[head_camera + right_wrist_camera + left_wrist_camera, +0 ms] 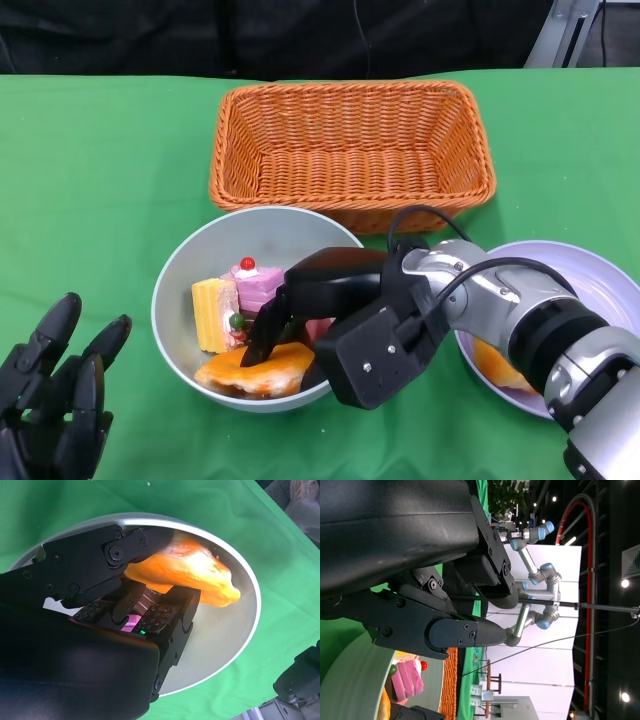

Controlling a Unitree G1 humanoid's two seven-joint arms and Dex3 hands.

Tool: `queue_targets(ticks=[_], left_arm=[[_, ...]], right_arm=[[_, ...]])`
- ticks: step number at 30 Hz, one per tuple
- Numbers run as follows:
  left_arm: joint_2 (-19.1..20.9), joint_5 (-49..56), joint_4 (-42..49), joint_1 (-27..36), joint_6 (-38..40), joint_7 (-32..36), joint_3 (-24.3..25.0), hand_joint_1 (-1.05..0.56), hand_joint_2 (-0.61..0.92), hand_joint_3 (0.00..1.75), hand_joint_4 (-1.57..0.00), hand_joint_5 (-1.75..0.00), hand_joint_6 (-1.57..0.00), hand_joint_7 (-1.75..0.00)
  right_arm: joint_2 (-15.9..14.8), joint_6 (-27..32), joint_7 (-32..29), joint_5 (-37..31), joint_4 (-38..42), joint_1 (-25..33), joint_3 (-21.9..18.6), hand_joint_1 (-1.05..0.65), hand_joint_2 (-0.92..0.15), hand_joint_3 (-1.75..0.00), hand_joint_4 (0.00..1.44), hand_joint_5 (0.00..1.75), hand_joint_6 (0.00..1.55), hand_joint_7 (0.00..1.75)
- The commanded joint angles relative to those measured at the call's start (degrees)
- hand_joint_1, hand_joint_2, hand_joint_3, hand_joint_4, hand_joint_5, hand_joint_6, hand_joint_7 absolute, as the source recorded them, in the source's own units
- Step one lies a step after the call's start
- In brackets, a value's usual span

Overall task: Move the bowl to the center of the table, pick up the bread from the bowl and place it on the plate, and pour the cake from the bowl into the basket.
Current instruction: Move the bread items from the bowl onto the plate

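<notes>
Head view: right robot hand (320, 325) reaches for the bread (256, 371) at the gray bowl's (175, 290) near rim, hiding part of the pink cake (252, 284). Left robot hand (55, 395), fingers spread and holding nothing, hovers over bare green surface (95, 170), cut off by the frame edge.

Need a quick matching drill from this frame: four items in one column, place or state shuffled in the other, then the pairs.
1. bread
2. basket
3. plate
4. left robot hand

A. behind the bowl, nothing visible in it
B. open, beside the bowl
C. in the bowl, right robot hand reaching for it
D. under the right forearm

Pairs: 1-C, 2-A, 3-D, 4-B
</notes>
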Motion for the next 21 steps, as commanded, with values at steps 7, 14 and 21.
queue_targets(ticks=[7,14,21], left_arm=[[0.28,-0.21,0.12,0.13,-0.4,0.63,0.31,-0.47,0.92,0.31,-1.0,0.0,-0.86,0.0],[0.4,-0.62,0.34,0.03,-0.23,0.42,0.34,-0.47,0.92,0.31,-1.0,0.0,-0.86,0.0],[0.61,-0.82,1.45,-0.61,-0.3,0.42,0.67,-0.47,0.92,0.31,-1.0,0.0,-0.87,0.0]], right_arm=[[1.53,1.79,-1.24,-3.56,0.83,2.16,4.13,-0.2,-0.92,-0.02,1.22,0.13,1.19,0.06],[1.18,-0.14,-8.83,-4.72,1.06,3.31,5.24,-0.2,-0.92,-0.04,0.88,1.18,1.23,0.01],[1.13,-1.52,-12.43,-4.19,2.25,3.57,4.23,-0.19,-0.92,-0.07,0.83,1.19,1.18,0.1]])
